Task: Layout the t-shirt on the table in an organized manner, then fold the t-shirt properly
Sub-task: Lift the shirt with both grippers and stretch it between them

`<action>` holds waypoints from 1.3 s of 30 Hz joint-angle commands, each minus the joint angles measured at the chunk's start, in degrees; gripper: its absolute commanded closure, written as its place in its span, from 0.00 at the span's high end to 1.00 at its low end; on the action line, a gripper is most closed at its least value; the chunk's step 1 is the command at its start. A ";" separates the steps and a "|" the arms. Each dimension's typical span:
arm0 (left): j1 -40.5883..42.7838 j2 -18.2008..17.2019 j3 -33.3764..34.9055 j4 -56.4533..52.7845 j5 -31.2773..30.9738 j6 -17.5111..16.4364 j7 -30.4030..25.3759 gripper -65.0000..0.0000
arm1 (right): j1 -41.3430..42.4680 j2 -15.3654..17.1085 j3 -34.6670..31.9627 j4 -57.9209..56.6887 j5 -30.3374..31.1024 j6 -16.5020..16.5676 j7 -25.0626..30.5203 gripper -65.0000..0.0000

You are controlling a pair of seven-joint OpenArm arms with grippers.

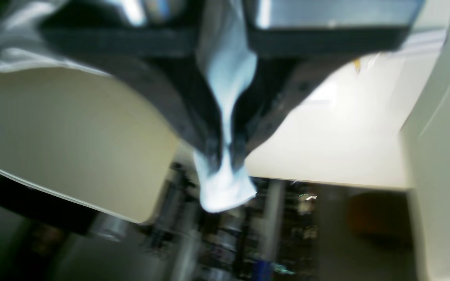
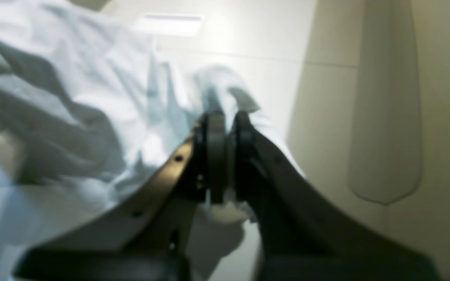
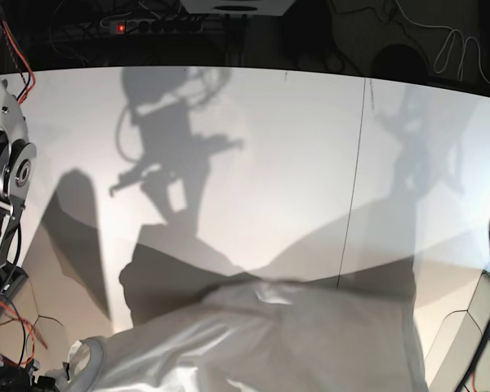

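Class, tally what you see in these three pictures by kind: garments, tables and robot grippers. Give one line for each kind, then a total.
Garments: 1, the t-shirt
Tables: 1, the table
Grippers: 2, the left gripper and the right gripper, each with its fingers shut on the t-shirt
Total: 4

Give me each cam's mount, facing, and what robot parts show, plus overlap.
Left wrist: on the left arm, looking along its shut jaws pinching the t-shirt, table edge beyond.
Right wrist: on the right arm, looking along shut jaws clamping the t-shirt.
Base: high at the near side, facing across the table; arm segments at both edges.
Shared: all three show shirt and table.
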 commanded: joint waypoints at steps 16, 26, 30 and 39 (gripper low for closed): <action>23.56 -12.57 -3.85 0.85 -35.82 -2.07 28.74 0.00 | -22.51 4.50 0.28 9.03 16.31 2.58 -10.67 0.00; 35.71 -10.34 -14.47 0.85 -36.48 -2.07 27.50 0.00 | -29.18 4.55 0.28 9.03 12.68 2.56 -10.60 0.00; 38.40 -10.34 -14.99 0.85 -36.48 -2.07 27.50 0.00 | -29.14 4.96 0.28 9.01 11.19 2.56 -10.19 0.00; 41.20 -10.36 -14.99 0.87 -34.69 -2.07 27.47 0.00 | -29.16 5.35 0.28 9.03 10.08 2.58 -11.82 0.00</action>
